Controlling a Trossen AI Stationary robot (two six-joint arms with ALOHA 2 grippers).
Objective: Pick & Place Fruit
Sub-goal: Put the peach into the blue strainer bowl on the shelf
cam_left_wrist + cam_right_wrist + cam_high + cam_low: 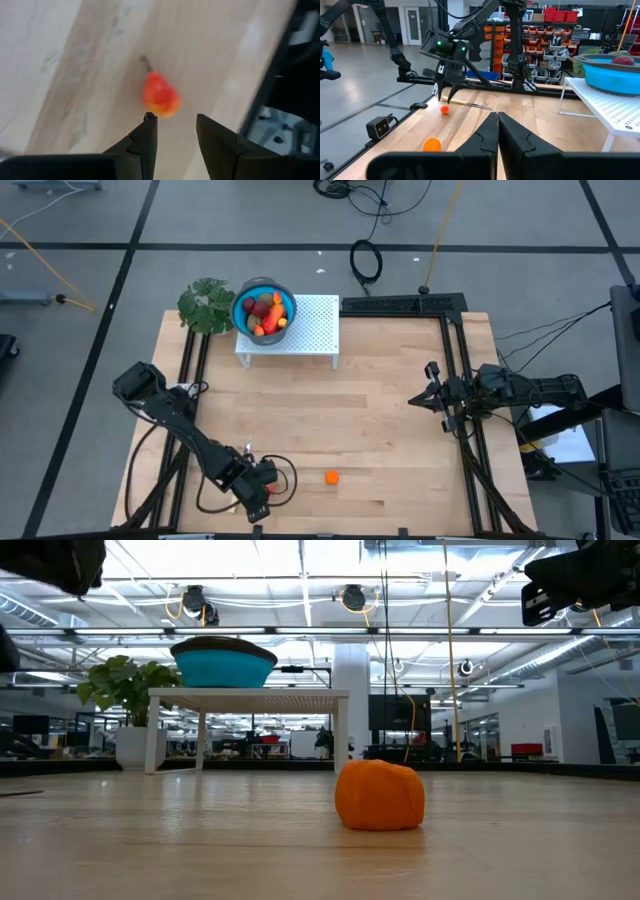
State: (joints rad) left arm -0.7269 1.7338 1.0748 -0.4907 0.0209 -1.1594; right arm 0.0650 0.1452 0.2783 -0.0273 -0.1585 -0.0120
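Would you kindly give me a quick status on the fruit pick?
Left gripper open above red-orange fruit on table, not gripping. Right gripper shut, waiting at table's right side. Small orange piece nearby; nothing in the way.

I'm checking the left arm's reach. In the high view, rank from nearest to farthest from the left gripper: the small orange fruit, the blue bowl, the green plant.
From the left gripper:
1. Small orange fruit, on the wood just right of it.
2. Green plant, far-left corner.
3. Blue bowl, on the white stand; too close to the plant to separate.
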